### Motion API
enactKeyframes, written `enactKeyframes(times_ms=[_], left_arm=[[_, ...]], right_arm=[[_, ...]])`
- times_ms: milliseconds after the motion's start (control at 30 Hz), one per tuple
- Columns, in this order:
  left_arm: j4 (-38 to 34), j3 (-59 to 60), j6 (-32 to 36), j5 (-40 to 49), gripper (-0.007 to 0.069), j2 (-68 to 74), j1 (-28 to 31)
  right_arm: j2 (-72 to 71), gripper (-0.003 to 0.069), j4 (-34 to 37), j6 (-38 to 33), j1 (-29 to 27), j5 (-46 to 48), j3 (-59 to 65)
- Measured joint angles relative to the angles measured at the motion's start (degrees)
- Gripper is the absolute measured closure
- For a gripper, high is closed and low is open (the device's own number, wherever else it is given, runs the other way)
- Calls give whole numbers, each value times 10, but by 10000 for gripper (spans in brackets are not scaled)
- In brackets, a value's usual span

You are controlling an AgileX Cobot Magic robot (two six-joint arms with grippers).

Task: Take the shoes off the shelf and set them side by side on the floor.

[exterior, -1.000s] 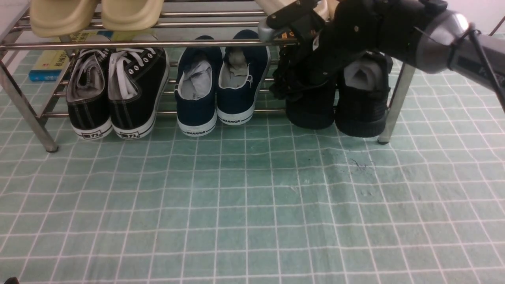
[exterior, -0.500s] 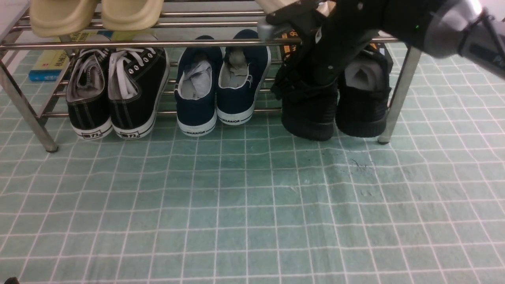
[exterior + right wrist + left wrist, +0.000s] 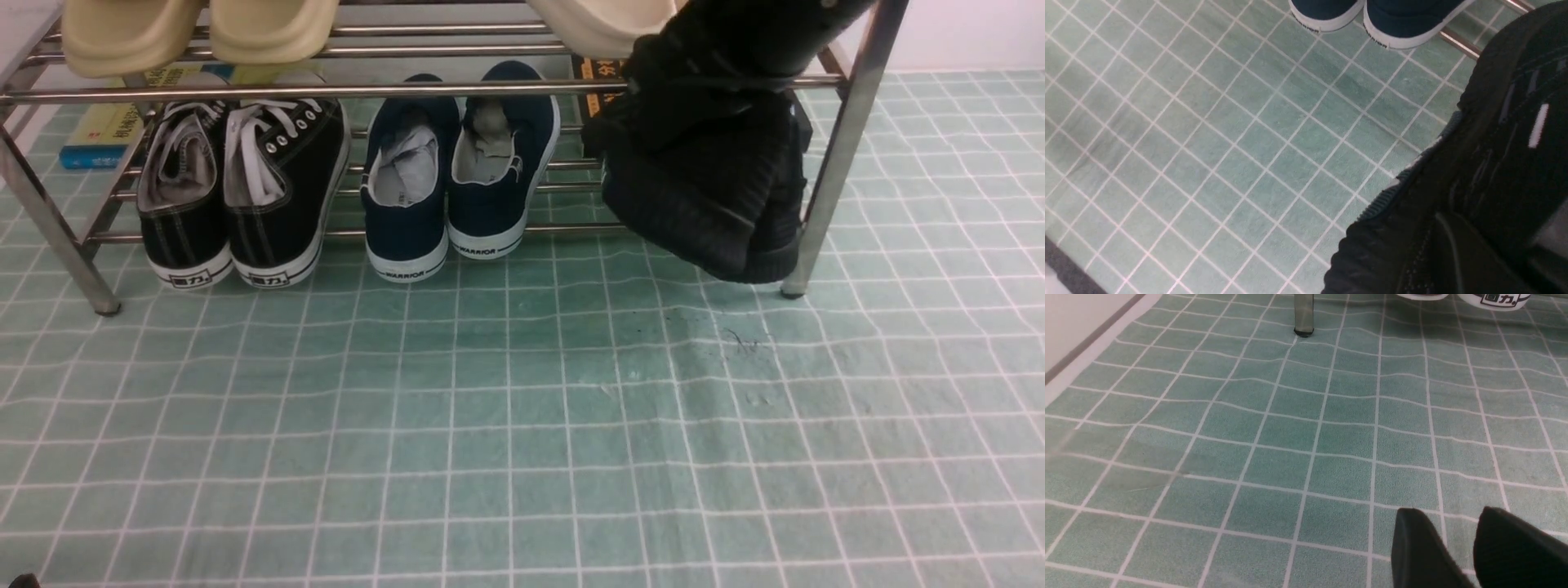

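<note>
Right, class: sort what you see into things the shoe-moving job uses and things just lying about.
Job:
- all-black sneakers
- metal rack
- green floor
- right gripper

Lying about:
- white-laced sneakers
- navy slip-ons
- cream shoes
- books

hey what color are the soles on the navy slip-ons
White, on both navy slip-ons; it shows best in the front view.

The kind of room is staying unclear; a metal rack (image 3: 490, 90) is holding several pairs of shoes (image 3: 408, 204), suggesting a shoe-storage area, above a grid-patterned floor (image 3: 506, 408).
</note>
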Motion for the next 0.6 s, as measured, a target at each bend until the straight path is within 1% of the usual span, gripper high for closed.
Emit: enactKeyframes(times_ms=[200, 233, 300, 333, 367, 467, 600], left_arm=[[0, 0, 0, 0, 385, 0, 0], [0, 0, 0, 0, 385, 0, 0], [0, 0, -1, 0, 385, 0, 0], [0, 0, -1, 0, 385, 0, 0], [0, 0, -1, 0, 385, 0, 0], [0, 0, -1, 0, 385, 0, 0], [0, 0, -1, 0, 385, 0, 0]], right_arm=[[-86, 650, 23, 1, 6, -2, 146], [-86, 650, 23, 1, 7, -2, 151], [-107, 649, 25, 1, 35, -2, 213], [-107, 649, 25, 1, 38, -2, 217], [-110, 649, 25, 1, 59, -2, 242], [-107, 649, 24, 12, 93, -3, 277], [-96, 649, 6, 28, 113, -35, 296]])
